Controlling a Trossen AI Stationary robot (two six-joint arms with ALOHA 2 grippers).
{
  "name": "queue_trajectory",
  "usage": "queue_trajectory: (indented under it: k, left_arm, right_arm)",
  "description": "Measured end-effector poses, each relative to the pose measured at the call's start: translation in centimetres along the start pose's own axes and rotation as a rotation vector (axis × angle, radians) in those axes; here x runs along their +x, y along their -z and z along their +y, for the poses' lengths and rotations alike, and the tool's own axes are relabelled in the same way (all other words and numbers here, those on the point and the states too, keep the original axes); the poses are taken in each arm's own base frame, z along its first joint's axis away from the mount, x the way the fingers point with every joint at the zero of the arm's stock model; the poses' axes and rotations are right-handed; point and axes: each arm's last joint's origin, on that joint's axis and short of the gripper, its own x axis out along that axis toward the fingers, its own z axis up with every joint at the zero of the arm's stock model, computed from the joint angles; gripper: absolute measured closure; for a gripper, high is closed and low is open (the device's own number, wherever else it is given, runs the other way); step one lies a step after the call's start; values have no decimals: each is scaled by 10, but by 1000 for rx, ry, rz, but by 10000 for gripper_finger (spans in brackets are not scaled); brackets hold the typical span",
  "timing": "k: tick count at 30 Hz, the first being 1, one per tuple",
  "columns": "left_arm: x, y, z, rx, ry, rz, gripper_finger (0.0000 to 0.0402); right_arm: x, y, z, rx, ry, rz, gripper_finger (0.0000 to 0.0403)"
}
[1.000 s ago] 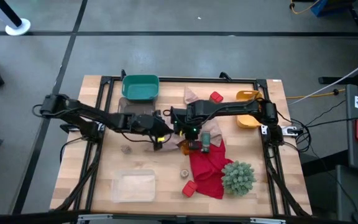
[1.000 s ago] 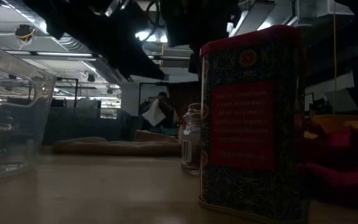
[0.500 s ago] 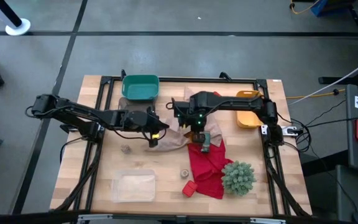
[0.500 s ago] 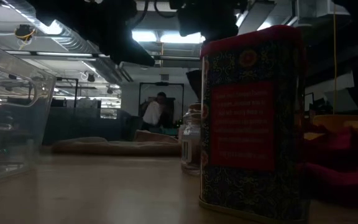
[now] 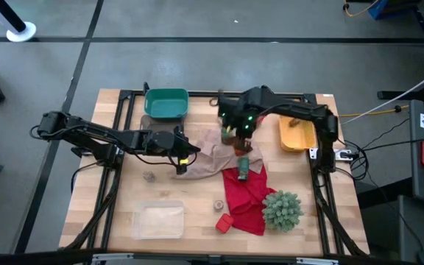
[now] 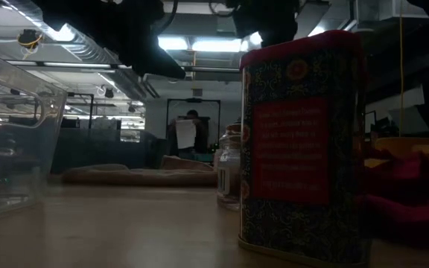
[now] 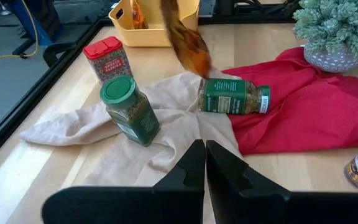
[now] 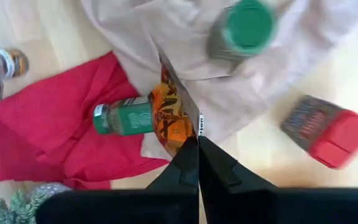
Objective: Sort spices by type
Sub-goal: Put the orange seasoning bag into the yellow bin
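Note:
My right gripper (image 8: 196,142) is shut on an orange-brown packet (image 8: 174,115), above the tan cloth (image 5: 205,158) at mid-table. In the left wrist view the packet (image 7: 185,37) hangs in the air. My left gripper (image 7: 204,155) is shut and hovers over the tan cloth's left part. One dark-green jar (image 7: 129,109) stands upright on the tan cloth. Another (image 7: 234,96) lies on its side at the red cloth's edge. A red tin (image 7: 107,59) stands beyond them, and a second red tin (image 5: 224,222) stands near the front edge. Tan-grey pots (image 5: 218,204) (image 5: 149,177) stand on the bare wood. My right gripper pinches the packet's top edge (image 8: 190,132) between its two fingers, coming from above and pointing down. The packet is lifted clear of the cloth and hangs below the fingers, tilted.
A teal bin (image 5: 166,103) sits at the far edge and a yellow bin (image 5: 298,132) at the far right. A clear container (image 5: 157,221) sits near the front left. The spiky plant (image 5: 282,208) stands on the red cloth (image 5: 245,199) at front right.
My right gripper has risen and moved toward the table's far edge, carrying the packet up from beside the lying green jar until it hangs clear. My left gripper has drawn back a little toward the table's left.

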Motion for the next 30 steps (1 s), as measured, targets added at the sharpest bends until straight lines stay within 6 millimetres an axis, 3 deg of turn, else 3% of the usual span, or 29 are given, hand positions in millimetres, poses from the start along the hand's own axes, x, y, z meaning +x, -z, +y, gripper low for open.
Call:
queue_trajectory:
  k: [7, 14, 22, 30]
  left_arm:
    - [0, 0, 0, 0, 0, 0, 401]
    - [0, 0, 0, 0, 0, 0, 401]
    - [0, 0, 0, -4, 0, -1, 401]
    - [0, 0, 0, -7, 0, -1, 401]
  right_arm:
    - [-42, 37, -24, 79, 88, -107, 403]
    - [-52, 102, -45, 216, 210, -90, 403]
    - [-37, 169, -66, 427, 392, -47, 403]
    - [7, 188, -86, 522, 420, -80, 403]
